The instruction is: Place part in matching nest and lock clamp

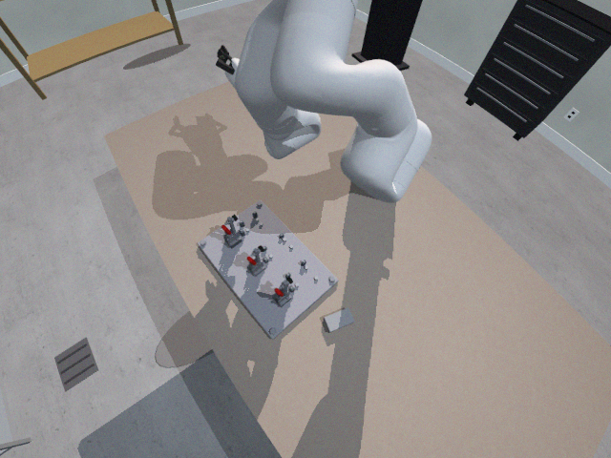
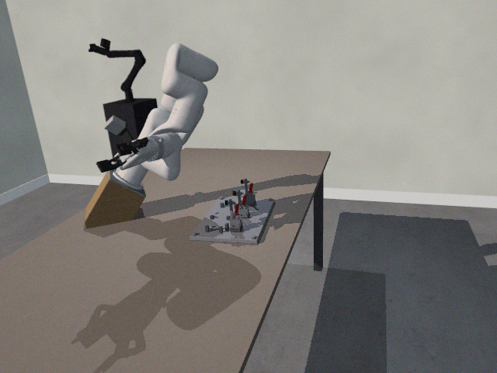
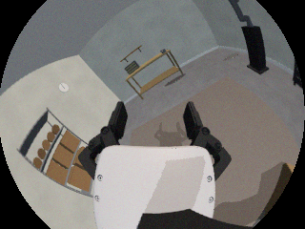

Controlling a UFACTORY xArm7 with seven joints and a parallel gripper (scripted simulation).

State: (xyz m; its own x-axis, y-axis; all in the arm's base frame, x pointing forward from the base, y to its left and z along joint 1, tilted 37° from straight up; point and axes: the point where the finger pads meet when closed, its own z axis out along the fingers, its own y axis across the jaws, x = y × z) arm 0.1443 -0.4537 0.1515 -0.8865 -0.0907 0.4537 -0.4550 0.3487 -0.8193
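Observation:
The part, a small grey block [image 1: 338,320], lies on the table beside the fixture's lower right edge in the top view; I cannot make it out in the exterior view. The fixture, a grey plate [image 1: 266,316] [image 2: 255,228], carries three nests in a row. Their clamps [image 1: 233,238] [image 1: 256,266] [image 1: 283,297] have red handles, and their bars stand raised, so all three look open. Small pads and blocks stand opposite the clamps; no part shows in any nest. My gripper [image 3: 155,108] [image 2: 114,157] is open and empty, high and well away from fixture and part.
The tan table top [image 1: 444,315] [image 2: 120,256] bears the fixture and the arm's base. The white arm [image 1: 315,53] [image 2: 184,100] arches above the table behind the fixture. In the exterior view the fixture is near the table's right edge. Arm shadows cross the table and plate.

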